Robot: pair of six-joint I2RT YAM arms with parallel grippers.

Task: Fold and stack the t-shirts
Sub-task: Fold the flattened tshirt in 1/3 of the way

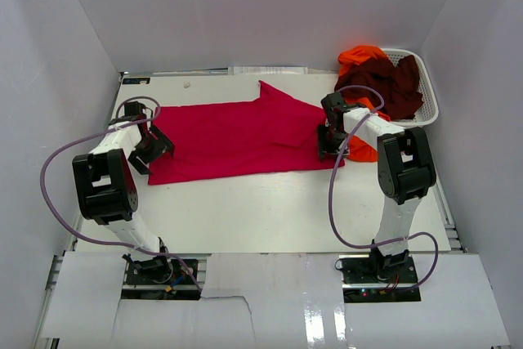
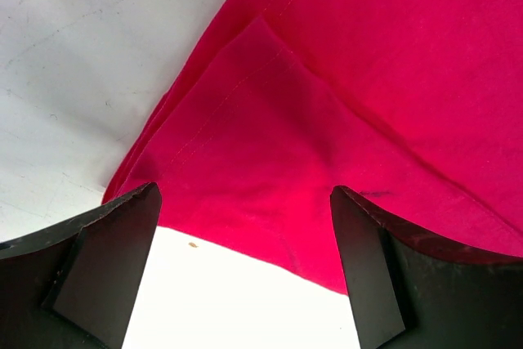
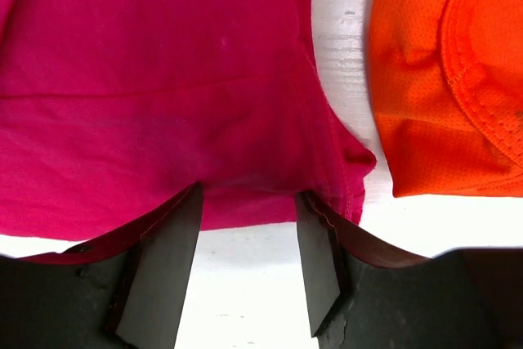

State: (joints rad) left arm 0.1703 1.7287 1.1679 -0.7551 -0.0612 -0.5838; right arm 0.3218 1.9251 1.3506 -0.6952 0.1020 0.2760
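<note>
A crimson-red t-shirt (image 1: pixel 245 136) lies spread flat across the middle of the table. My left gripper (image 1: pixel 155 149) hovers over its left hem, jaws wide open and holding nothing; in the left wrist view the gripper (image 2: pixel 245 190) frames a folded corner of the red t-shirt (image 2: pixel 368 79). My right gripper (image 1: pixel 331 146) is at the shirt's near right corner. In the right wrist view its jaws (image 3: pixel 248 194) stand apart, with the red t-shirt's (image 3: pixel 163 79) hem between the tips. An orange t-shirt (image 3: pixel 425 79) lies just to the right. A dark maroon t-shirt (image 1: pixel 396 83) sits in the basket.
A white mesh laundry basket (image 1: pixel 429 100) stands at the back right, with orange cloth (image 1: pixel 359 56) spilling over its left rim. White walls close in on three sides. Purple cables loop beside both arms.
</note>
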